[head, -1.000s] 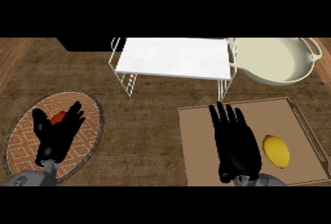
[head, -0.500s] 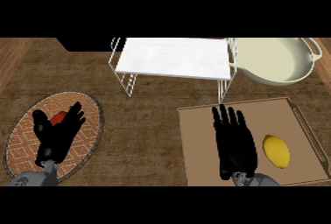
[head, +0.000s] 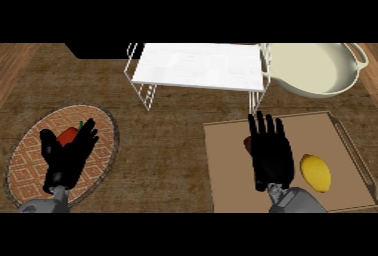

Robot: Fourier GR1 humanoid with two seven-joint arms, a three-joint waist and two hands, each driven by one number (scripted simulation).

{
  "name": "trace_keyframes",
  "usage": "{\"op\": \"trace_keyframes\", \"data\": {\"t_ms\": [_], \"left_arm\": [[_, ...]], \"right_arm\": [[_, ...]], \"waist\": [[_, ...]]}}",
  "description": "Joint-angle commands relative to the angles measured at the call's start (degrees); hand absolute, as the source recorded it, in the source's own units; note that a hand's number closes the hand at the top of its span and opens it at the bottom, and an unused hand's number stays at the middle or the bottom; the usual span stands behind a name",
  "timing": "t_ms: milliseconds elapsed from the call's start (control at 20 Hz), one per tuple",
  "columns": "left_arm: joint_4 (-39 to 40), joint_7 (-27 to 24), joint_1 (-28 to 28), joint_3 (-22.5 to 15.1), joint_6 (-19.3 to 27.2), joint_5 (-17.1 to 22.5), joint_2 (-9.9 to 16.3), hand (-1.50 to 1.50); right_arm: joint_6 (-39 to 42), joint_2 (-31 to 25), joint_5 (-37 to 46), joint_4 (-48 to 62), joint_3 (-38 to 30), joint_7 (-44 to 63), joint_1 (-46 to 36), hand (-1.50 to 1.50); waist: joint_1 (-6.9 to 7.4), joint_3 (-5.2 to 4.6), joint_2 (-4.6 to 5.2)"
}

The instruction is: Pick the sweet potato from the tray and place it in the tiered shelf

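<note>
On the tan tray at the right, a sliver of the dark reddish sweet potato shows at the left side of my right hand. That hand lies flat above it with fingers straight, hiding most of it. A yellow lemon rests on the tray just right of the hand. The white tiered shelf stands at the back centre, beyond the tray. My left hand is open over the patterned mat at the left.
An oval patterned mat at the left holds a red pepper, partly behind my left hand. A large cream pot sits at the back right, close against the shelf. Bare brown counter lies between mat and tray.
My right hand has moved slightly forward over the tray, now covering less of the sweet potato. The left hand stays where it was.
</note>
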Motion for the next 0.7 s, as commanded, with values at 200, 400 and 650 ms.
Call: {"op": "trace_keyframes", "data": {"t_ms": [200, 400, 650], "left_arm": [[-0.50, 6.09, -1.72, 2.29, -1.38, -0.70, -0.01, 0.00], [-1.31, 5.94, -1.49, 3.57, -1.80, -1.25, -1.69, 0.00], [2.55, 1.20, 0.26, 3.89, -4.82, -1.61, -0.78, 0.00]], "right_arm": [[-8.85, 1.90, 2.08, 8.97, -4.31, -8.93, -0.61, -1.50], [-6.80, 1.06, 2.19, 10.57, -8.28, -13.13, -2.55, -1.50], [2.34, 1.34, 3.00, 15.69, -2.77, -14.07, -2.01, 1.50]], "waist": [[0.00, -0.27, 0.24], [0.04, -0.27, 0.22], [0.27, -0.36, 0.29]]}}
